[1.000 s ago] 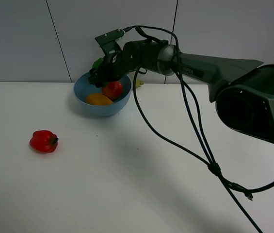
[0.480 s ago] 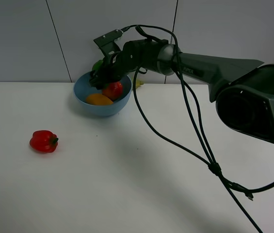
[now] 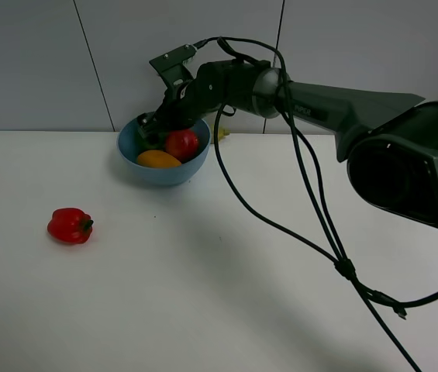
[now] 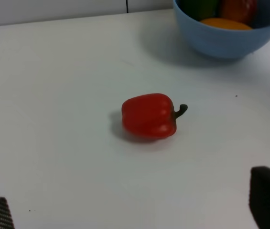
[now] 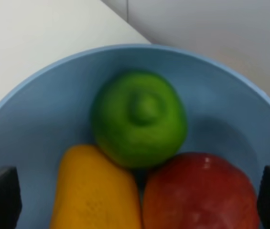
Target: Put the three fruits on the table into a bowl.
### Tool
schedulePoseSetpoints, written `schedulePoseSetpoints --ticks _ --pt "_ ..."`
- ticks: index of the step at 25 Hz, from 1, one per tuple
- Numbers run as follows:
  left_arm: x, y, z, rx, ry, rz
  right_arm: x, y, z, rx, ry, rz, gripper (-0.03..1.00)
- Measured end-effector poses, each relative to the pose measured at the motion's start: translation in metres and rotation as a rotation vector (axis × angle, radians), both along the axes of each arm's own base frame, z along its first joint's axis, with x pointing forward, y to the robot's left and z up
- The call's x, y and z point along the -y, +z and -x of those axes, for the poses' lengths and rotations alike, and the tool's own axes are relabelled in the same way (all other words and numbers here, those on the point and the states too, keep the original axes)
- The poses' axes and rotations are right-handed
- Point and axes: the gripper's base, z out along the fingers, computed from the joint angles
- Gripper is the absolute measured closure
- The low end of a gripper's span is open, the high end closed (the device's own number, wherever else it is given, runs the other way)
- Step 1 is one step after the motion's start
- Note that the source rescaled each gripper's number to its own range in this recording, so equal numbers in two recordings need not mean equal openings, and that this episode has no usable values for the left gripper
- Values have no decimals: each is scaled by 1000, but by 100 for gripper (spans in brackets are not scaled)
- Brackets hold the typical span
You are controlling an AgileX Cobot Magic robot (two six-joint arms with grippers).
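White counter [image 3: 203, 294] fills the frame; at upper centre, the bowl [image 3: 143, 172] holds mango [image 5: 94, 191], pomegranate [image 5: 199, 193] and green fruit [image 5: 138, 118]. Right end effector [image 5: 135, 191] hovers wide open, empty.

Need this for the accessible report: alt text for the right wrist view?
A green fruit, an orange-yellow mango and a red pomegranate lie together in a light-blue bowl, seen from just above between two dark fingertips.
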Motion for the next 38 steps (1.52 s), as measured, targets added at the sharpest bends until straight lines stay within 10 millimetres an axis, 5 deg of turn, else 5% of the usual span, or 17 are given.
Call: schedulePoseSetpoints --ticks 8,16,19,29,34,38 --pt "0 0 0 0 0 0 10 39 19 -78 38 48 -3" --pt "0 0 0 0 0 0 53 89 61 -325 58 321 -3" --pt "0 0 0 0 0 0 77 108 59 -312 -2 347 -3" --pt "0 0 0 0 0 0 190 173 41 -231 -371 251 -3" --pt "0 0 0 0 0 0 256 183 65 -251 -525 283 -3" --pt "0 0 0 0 0 0 306 184 105 -304 -659 269 -3"
